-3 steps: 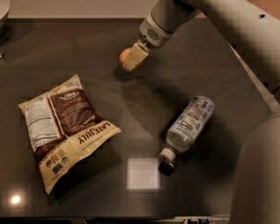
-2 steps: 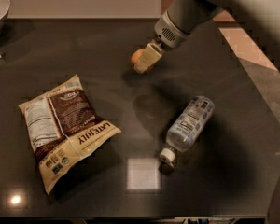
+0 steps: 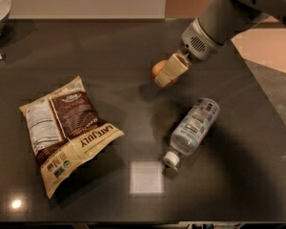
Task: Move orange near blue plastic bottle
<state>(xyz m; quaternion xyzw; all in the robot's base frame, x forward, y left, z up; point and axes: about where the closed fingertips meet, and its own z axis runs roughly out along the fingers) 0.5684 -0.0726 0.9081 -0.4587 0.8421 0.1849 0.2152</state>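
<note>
Because your gripper (image 3: 166,75) has its fingers closed on the orange (image 3: 157,69), it hangs just above the table (image 3: 109,46), apparently lifted so it can't roll. The bottle (image 3: 194,127) lies on its side nearby, so you need only a short carry.

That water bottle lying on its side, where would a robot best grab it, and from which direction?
Mid-body, at the label of the blue plastic bottle, coming down from above and straddling its width. It lies flat on the table, so the rounded sides are exposed; the white cap is small. The gripper, up-left of it, holds the orange.
</note>
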